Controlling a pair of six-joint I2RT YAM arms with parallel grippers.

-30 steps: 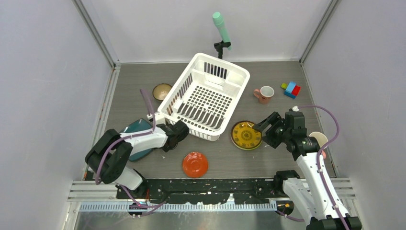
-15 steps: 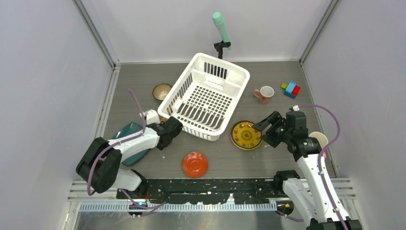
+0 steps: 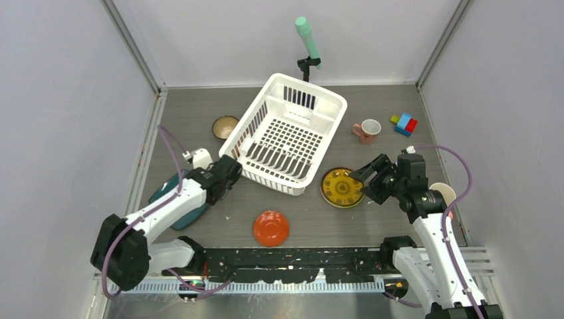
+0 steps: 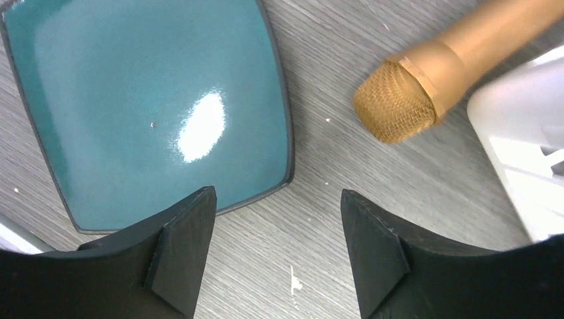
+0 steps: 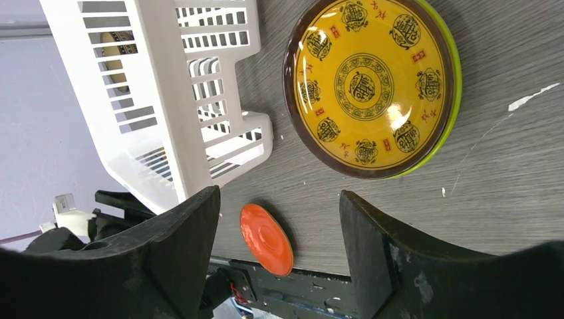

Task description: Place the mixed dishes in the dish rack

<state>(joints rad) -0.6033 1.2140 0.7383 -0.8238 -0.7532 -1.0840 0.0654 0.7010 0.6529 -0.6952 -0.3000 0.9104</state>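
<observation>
The white dish rack (image 3: 286,133) stands mid-table, empty. My left gripper (image 3: 226,171) is open and empty, just off the rack's near-left corner. In the left wrist view it (image 4: 276,259) hovers over bare table beside the dark teal plate (image 4: 146,113), which my left arm partly covers in the top view (image 3: 174,206). My right gripper (image 3: 368,176) is open and empty by the right rim of the yellow patterned plate (image 3: 342,187). The red-orange dish (image 3: 271,228) lies near the front edge. The brown bowl (image 3: 225,126) sits left of the rack and a pink mug (image 3: 366,131) right of it. No cream plate shows.
A gold, mesh-headed microphone-like object (image 4: 425,73) lies between the teal plate and the rack corner (image 4: 525,153). Toy blocks (image 3: 404,123) sit at the far right. A mint-green cylinder (image 3: 307,36) stands behind the rack. A second mug (image 3: 442,194) is half hidden behind my right arm.
My left arm has lifted a little, its gripper staying near the rack's near-left corner. The right arm has not moved.
</observation>
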